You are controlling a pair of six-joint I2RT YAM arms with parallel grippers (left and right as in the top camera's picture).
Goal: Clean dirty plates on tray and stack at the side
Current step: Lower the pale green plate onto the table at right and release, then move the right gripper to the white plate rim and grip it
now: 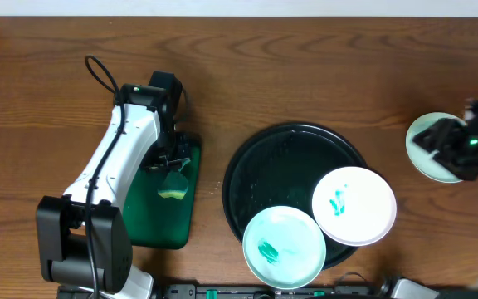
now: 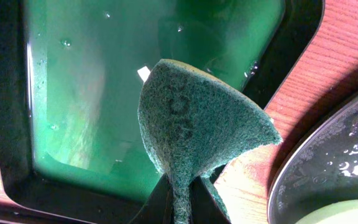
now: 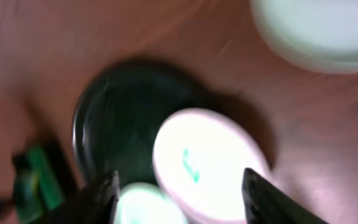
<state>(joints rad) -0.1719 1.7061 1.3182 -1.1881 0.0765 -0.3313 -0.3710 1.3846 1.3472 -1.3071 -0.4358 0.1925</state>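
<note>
Left gripper (image 2: 182, 205): I see its jaws clamped on the green sponge (image 2: 197, 124), held over the green water basin (image 2: 104, 93).
Right gripper (image 3: 179, 193): jaws apart, view blurred; I read it above the side plate (image 1: 421, 158) at the table's right.
Dirty plates: white plate (image 1: 353, 206) and pale green plate (image 1: 283, 247), both teal-smeared, on the black tray (image 1: 247, 158).
</note>
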